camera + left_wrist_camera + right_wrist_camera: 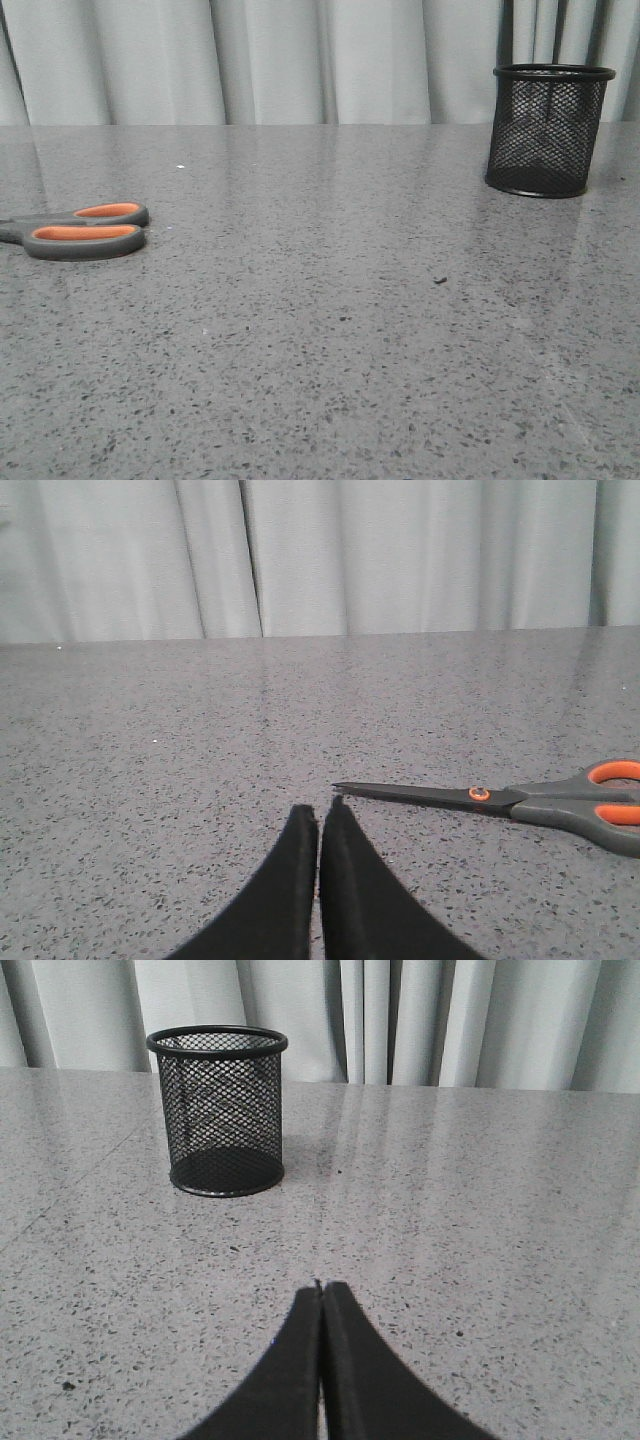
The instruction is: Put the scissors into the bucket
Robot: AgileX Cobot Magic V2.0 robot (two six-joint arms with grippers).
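Observation:
The scissors [85, 230] lie flat at the table's left edge, dark grey handles with orange linings, blades running out of the front view. In the left wrist view the scissors [500, 800] lie closed, blade tip just beyond my left gripper [320, 810], which is shut and empty, apart from them. The bucket [547, 130], a black wire-mesh cup, stands upright at the far right and looks empty. It also shows in the right wrist view [217, 1110], some way ahead of my right gripper [322, 1290], which is shut and empty. Neither gripper shows in the front view.
A grey speckled stone table [330, 330] spans all views. Pale curtains [300, 60] hang behind its far edge. A small dark speck [440, 280] lies on the table right of centre.

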